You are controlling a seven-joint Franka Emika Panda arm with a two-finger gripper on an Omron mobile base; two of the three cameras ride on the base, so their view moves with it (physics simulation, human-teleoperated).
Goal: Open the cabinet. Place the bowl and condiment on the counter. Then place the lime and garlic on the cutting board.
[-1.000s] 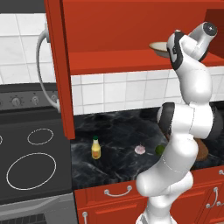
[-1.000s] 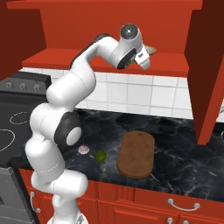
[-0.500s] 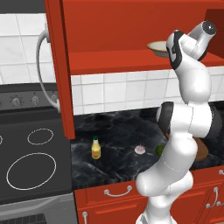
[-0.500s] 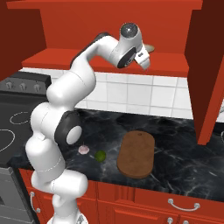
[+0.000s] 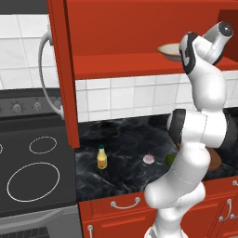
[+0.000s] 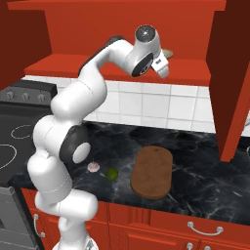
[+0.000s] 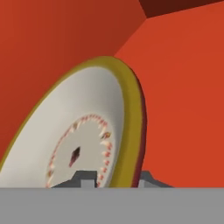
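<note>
Cream bowl (image 7: 83, 140) held just above the open cabinet's (image 5: 139, 28) red shelf (image 5: 135, 65), its rim clenched between the tool's (image 7: 116, 181) fingertips, so the black bench (image 5: 130, 158) lay straight below for the set-down.

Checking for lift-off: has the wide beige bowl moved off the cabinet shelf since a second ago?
Yes. The wide beige bowl has risen slightly from its spot on the red cabinet shelf.

From behind, our two base cameras share the counter (image 5: 125, 153), arm at five and seven o'clock; our hand camera sits close to the bowl (image 7: 83, 135).
</note>
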